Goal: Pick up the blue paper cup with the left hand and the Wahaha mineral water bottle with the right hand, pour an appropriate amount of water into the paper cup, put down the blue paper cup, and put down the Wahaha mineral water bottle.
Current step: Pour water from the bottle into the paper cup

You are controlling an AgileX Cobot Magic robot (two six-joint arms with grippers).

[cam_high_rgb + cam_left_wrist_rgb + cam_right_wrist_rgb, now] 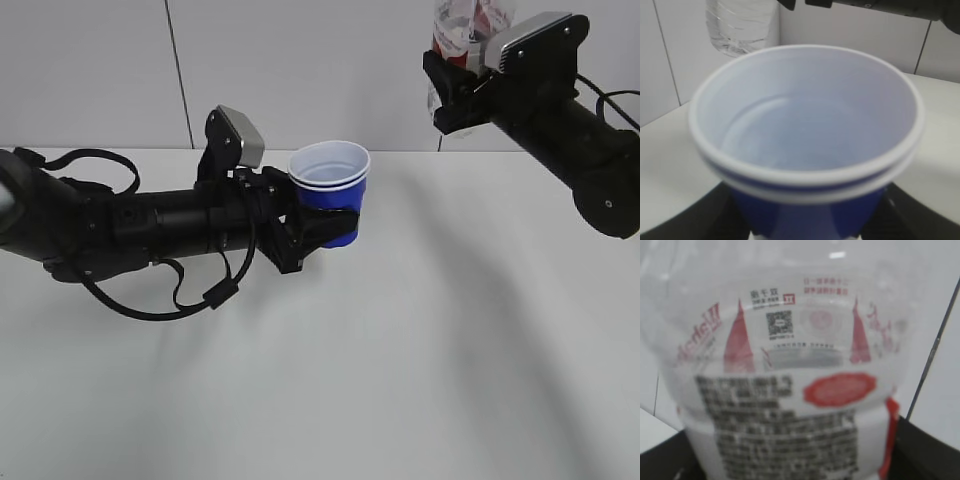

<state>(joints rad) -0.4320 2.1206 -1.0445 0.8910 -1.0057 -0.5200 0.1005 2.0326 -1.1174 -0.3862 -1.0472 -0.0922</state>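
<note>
on my left wrist feed the small tapered blue paper cup with its white inside and doubled white rim (805,145) fills nearly the whole view, upright, its mouth open toward me and nothing i can make out inside. from the exterior view my black left hand (320,228) is clamped around the cup's blue wall (331,192), holding it up off the white worktop (400,350), with the arm stretched in level from the left and a loop of black cable (170,295) hanging under it. further back and higher, at the top right, my black right hand (455,95) is clamped on the clear plastic wahaha mineral water bottle with the red-and-white label (462,30); the bottle is raised well above the cup and off to its right, its upper part cut by the frame edge. the right wrist feed shows the label (790,405) close up and blurred, barcode square visible. a white panelled wall (300,60) stands behind.
</note>
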